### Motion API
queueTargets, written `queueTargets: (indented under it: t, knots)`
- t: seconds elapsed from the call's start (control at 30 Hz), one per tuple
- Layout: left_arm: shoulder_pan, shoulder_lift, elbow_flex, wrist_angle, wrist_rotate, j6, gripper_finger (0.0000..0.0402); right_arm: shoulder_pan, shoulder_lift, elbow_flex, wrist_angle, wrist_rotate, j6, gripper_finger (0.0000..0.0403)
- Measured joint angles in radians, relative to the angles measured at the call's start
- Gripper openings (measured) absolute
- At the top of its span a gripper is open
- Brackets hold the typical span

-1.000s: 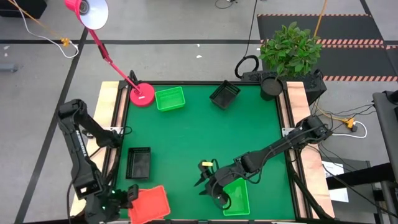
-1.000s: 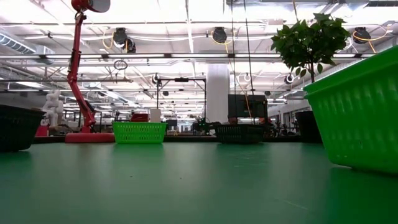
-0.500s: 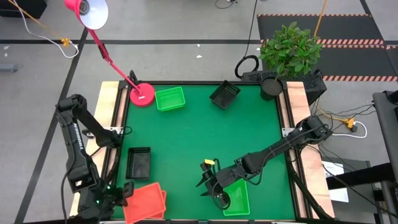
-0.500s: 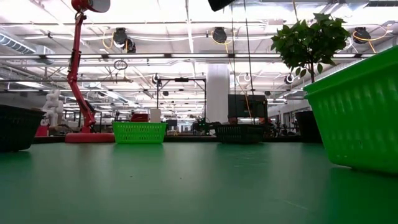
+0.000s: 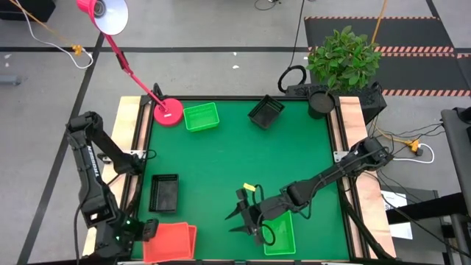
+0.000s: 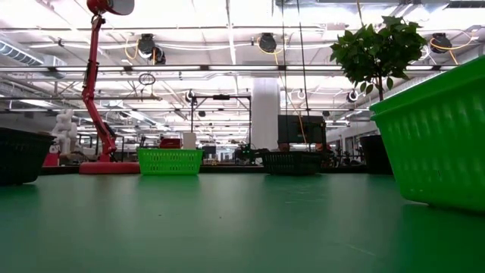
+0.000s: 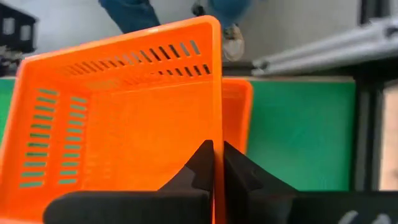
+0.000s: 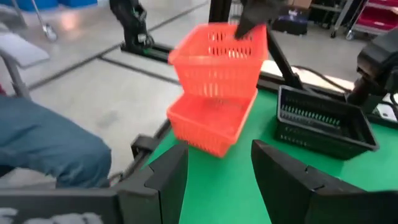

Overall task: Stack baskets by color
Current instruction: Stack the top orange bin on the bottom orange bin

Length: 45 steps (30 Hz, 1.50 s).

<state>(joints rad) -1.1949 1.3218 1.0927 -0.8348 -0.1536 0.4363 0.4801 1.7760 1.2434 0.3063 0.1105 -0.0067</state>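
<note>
At the table's (image 5: 243,154) near left corner, the left gripper (image 7: 217,163), clamped on a red-orange basket's (image 7: 118,118) wall, should square it over the lower red-orange basket (image 8: 208,127) before lowering; right gripper (image 8: 217,171) waits apart.

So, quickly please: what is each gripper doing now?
Left gripper: shut on the upper red-orange basket.
Right gripper: open, holding nothing.

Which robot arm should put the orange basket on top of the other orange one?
The left. Its gripper is already pinched shut on the wall of the raised red-orange basket, right above the other red-orange basket. The right gripper is open and empty, over by the green basket.
</note>
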Motion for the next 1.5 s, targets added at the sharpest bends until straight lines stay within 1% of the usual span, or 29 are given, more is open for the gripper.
queueTargets:
  t: [0.13, 0.27, 0.4, 0.5, 0.67, 0.8, 0.93, 1.0, 1.07, 1.2, 1.27, 1.4, 1.5]
  knots:
    - [0.017, 0.000, -0.004, -0.046, 0.047, 0.095, 0.0012, 0.001, 0.000, 0.000, 0.043, 0.011, 0.028, 0.0171]
    - [0.039, 0.000, -0.041, -0.053, 0.053, 0.226, 0.0023, 0.006, 0.000, 0.000, 0.050, 0.097, 0.047, 0.0171]
    - [0.079, 0.000, -0.079, -0.049, 0.079, 0.303, 0.0012, 0.013, 0.000, 0.000, 0.058, 0.134, 0.047, 0.0171]
    - [0.109, 0.000, -0.102, -0.027, 0.119, 0.328, 0.0007, 0.013, 0.000, 0.000, 0.061, 0.151, 0.045, 0.0171]
    - [0.132, 0.001, -0.147, 0.068, 0.149, 0.375, 0.0025, 0.012, 0.000, 0.000, 0.056, 0.152, 0.023, 0.0171]
    - [0.159, 0.001, -0.193, 0.133, 0.169, 0.373, 0.0023, 0.011, 0.000, 0.000, 0.057, 0.152, -0.003, 0.0171]
    - [0.175, 0.000, -0.218, 0.155, 0.199, 0.341, 0.0008, 0.010, 0.000, 0.000, 0.056, 0.154, -0.012, 0.0171]
    - [0.175, 0.000, -0.223, 0.155, 0.203, 0.322, 0.0007, 0.011, 0.000, 0.000, 0.056, 0.154, -0.012, 0.0171]
    - [0.175, 0.000, -0.224, 0.157, 0.205, 0.304, 0.0013, 0.011, 0.000, 0.000, 0.056, 0.154, -0.012, 0.0171]
    - [0.165, 0.000, -0.224, 0.175, 0.215, 0.290, 0.0039, 0.012, 0.000, 0.000, 0.056, 0.154, -0.012, 0.0171]
    - [0.160, 0.000, -0.225, 0.201, 0.217, 0.290, 0.0042, 0.012, 0.000, 0.000, 0.056, 0.154, -0.012, 0.0171]
    - [0.154, 0.000, -0.225, 0.246, 0.219, 0.290, 0.0031, 0.013, 0.000, 0.000, 0.056, 0.154, -0.009, 0.0171]
    - [0.155, 0.000, -0.225, 0.258, 0.243, 0.291, 0.0016, 0.013, 0.000, 0.000, 0.056, 0.154, -0.009, 0.0171]
